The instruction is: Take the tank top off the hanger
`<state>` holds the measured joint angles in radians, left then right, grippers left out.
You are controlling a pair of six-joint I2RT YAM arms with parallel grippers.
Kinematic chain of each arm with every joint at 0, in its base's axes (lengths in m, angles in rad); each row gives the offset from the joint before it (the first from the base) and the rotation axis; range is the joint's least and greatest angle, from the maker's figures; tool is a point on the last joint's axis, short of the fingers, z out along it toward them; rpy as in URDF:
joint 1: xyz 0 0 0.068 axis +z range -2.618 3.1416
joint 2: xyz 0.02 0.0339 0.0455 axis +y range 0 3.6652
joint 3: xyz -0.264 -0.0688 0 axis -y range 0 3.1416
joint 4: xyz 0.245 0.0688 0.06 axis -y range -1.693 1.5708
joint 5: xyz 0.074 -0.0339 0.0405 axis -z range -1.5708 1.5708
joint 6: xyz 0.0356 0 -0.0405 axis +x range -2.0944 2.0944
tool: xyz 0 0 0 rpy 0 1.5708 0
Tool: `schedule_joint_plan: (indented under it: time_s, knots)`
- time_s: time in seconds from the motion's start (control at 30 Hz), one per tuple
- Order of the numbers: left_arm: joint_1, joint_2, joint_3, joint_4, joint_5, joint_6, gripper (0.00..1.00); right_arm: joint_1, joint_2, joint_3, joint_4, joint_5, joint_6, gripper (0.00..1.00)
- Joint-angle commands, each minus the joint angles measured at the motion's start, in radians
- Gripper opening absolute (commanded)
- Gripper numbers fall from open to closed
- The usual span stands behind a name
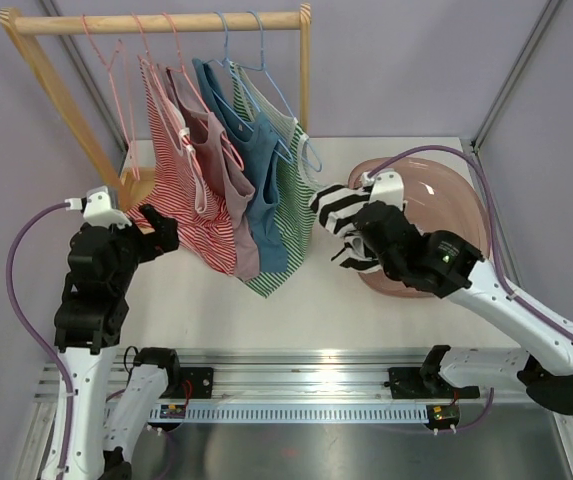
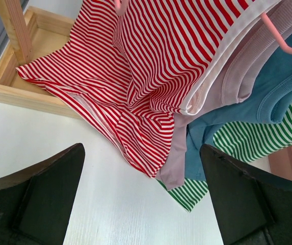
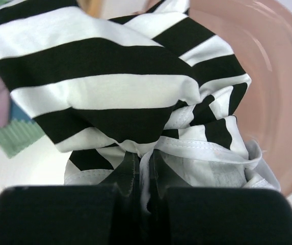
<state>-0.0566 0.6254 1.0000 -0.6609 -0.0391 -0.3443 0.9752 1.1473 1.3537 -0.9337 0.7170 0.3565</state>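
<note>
Tank top: wide black and white horizontal stripes with white binding at the hems. It is bunching into a crumpled wad with folds stacking over each other.

Right gripper is clamping it. In the right wrist view the fingers are pinching nearly together on a gathered fold at the lower middle of the wad, and cloth is spilling out above and to both sides.

The wad is hanging off the right gripper just above the near-left rim of the pink bowl. It is sitting to the right of the wooden rack, just beside the green-striped top. Whether the two are touching, I can't tell.

Four other garments are hanging on the rack. From left to right they are the red-striped top, a mauve one, a blue one and the green-striped one. All four are draping down toward the desk.

Left gripper is sitting with its jaws spread wide and nothing between them. It is hovering high over the desk and pointing at the lower hem of the red-striped top, close to it but not touching. In the left wrist view that hem is lying partly over the edge of the rack's wooden base frame.
</note>
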Motion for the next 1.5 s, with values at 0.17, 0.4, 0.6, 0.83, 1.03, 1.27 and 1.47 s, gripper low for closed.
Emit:
schedule_joint_plan:
  time_s: [0.17,0.4,0.6,0.83,1.03,1.27,1.47]
  knots:
    - [-0.011,0.008,0.121,-0.029,-0.004,0.001,0.99,-0.373,0.015,-0.060,0.108,-0.031,-0.031,0.00]
    - [-0.011,0.011,0.294,-0.057,0.096,0.007,0.99,-0.556,0.153,-0.088,0.220,-0.105,-0.037,0.53]
    - [-0.011,0.170,0.537,-0.152,0.134,0.027,0.99,-0.576,0.243,-0.031,0.170,-0.031,-0.001,0.99]
    - [-0.032,0.401,0.782,-0.196,0.158,0.019,0.99,-0.576,0.024,-0.122,0.272,-0.154,-0.020,0.99]
    - [-0.166,0.651,1.044,-0.295,-0.077,0.059,0.99,-0.576,-0.072,-0.136,0.257,-0.306,-0.039,1.00]
    - [-0.183,0.873,1.246,-0.359,-0.294,0.091,0.98,-0.576,-0.138,-0.171,0.263,-0.459,-0.047,0.99]
    - [-0.183,0.964,1.272,-0.335,-0.352,0.106,0.82,-0.576,-0.155,-0.194,0.269,-0.507,-0.056,0.98]
